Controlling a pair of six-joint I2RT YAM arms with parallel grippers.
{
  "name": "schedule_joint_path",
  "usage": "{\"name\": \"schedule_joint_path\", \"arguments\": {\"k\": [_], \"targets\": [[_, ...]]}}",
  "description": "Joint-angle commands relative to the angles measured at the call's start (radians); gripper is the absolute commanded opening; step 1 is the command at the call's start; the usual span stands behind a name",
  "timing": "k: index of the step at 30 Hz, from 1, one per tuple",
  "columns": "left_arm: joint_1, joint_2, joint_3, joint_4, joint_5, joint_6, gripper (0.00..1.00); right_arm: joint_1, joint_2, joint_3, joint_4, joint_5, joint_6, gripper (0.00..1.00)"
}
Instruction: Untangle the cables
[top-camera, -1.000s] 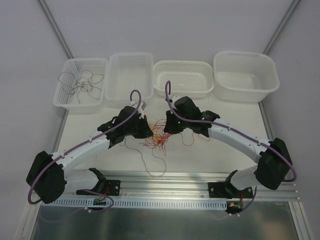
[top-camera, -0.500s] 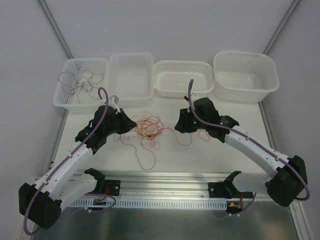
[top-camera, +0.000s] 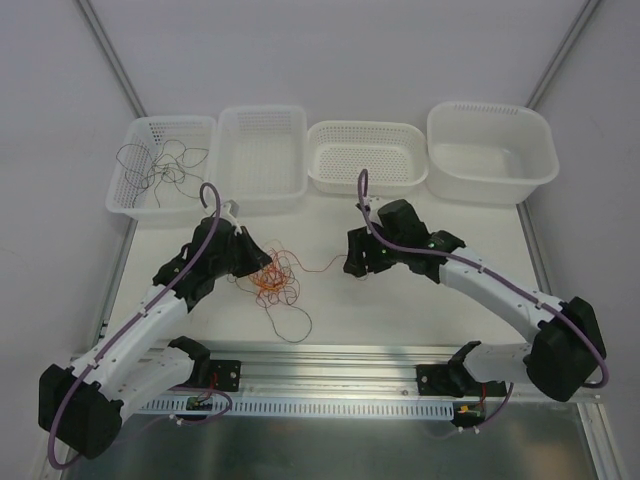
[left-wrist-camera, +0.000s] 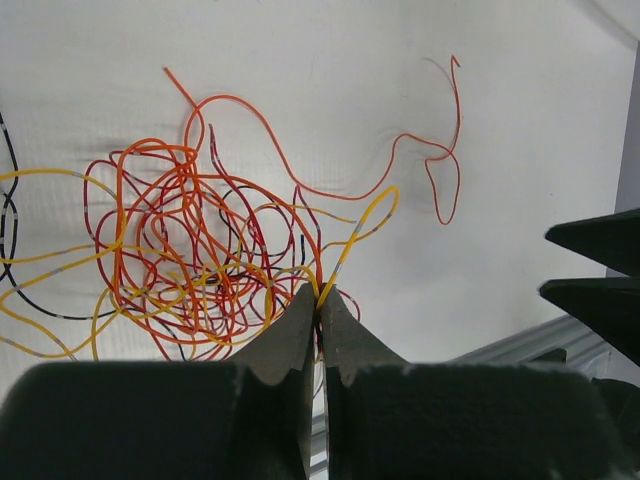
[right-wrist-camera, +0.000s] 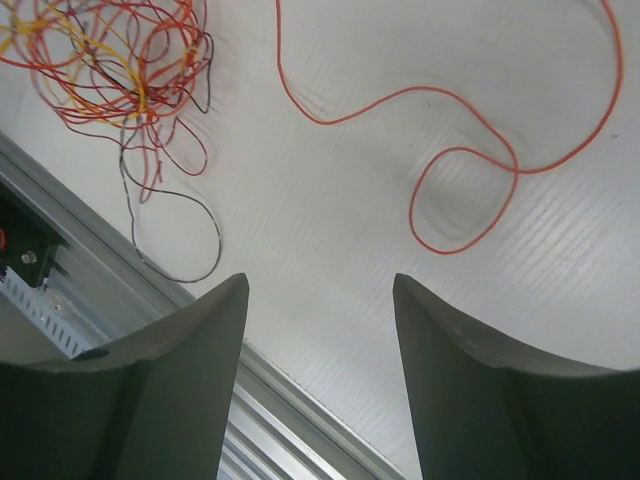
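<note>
The cables form a tangle (top-camera: 277, 277) of orange-yellow, red and dark grey wires on the table between the arms. My left gripper (left-wrist-camera: 322, 297) is shut on a yellow cable (left-wrist-camera: 352, 238) at the tangle's (left-wrist-camera: 190, 260) near edge; from above, the left gripper (top-camera: 260, 266) sits at the tangle's left side. A bright red cable (right-wrist-camera: 452, 190) lies loose in loops under my right gripper (right-wrist-camera: 320, 285), which is open and holds nothing. Seen from above, the right gripper (top-camera: 351, 262) is right of the tangle, and the red strand (top-camera: 318, 266) runs toward it.
Four white baskets line the back edge: the far-left basket (top-camera: 128, 195) holds a dark grey cable (top-camera: 160, 165), then a second basket (top-camera: 262, 115), a third basket (top-camera: 366, 183) and a large tub (top-camera: 490, 190). A metal rail (top-camera: 330, 360) runs along the near table edge.
The arms pulled apart, drawing the tangle leftward with the left gripper. The right gripper opened and let go of the red strand, which now lies on the table.
</note>
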Motion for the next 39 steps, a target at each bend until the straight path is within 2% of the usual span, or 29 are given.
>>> {"name": "schedule_joint_path", "arguments": {"k": [1,7,11,15,17,21,26,32,39], "targets": [[-0.007,-0.041,-0.008,0.016,0.018,-0.010,0.00,0.032,0.110,0.032,0.052,0.003,-0.048,0.63],[-0.007,-0.077,-0.035,0.016,0.034,-0.020,0.00,0.100,0.301,0.158,0.034,0.131,-0.041,0.66],[-0.007,-0.103,-0.058,0.016,0.025,-0.036,0.00,0.134,0.390,0.244,-0.008,0.316,0.126,0.66],[-0.007,-0.117,-0.071,0.016,0.024,-0.040,0.00,0.172,0.486,0.313,-0.063,0.381,0.322,0.65],[-0.007,-0.120,-0.069,0.016,0.028,-0.040,0.00,0.191,0.543,0.347,-0.138,0.417,0.384,0.65],[-0.006,-0.123,-0.066,0.016,0.028,-0.037,0.00,0.206,0.598,0.355,-0.163,0.433,0.443,0.64],[-0.007,-0.124,-0.068,0.016,0.031,-0.036,0.00,0.208,0.649,0.370,-0.195,0.442,0.482,0.62],[-0.007,-0.130,-0.068,0.015,0.034,-0.036,0.00,0.209,0.663,0.353,-0.151,0.439,0.518,0.59],[-0.007,-0.143,-0.077,0.003,0.034,-0.039,0.00,0.209,0.539,0.272,-0.102,0.464,0.558,0.59]]}}
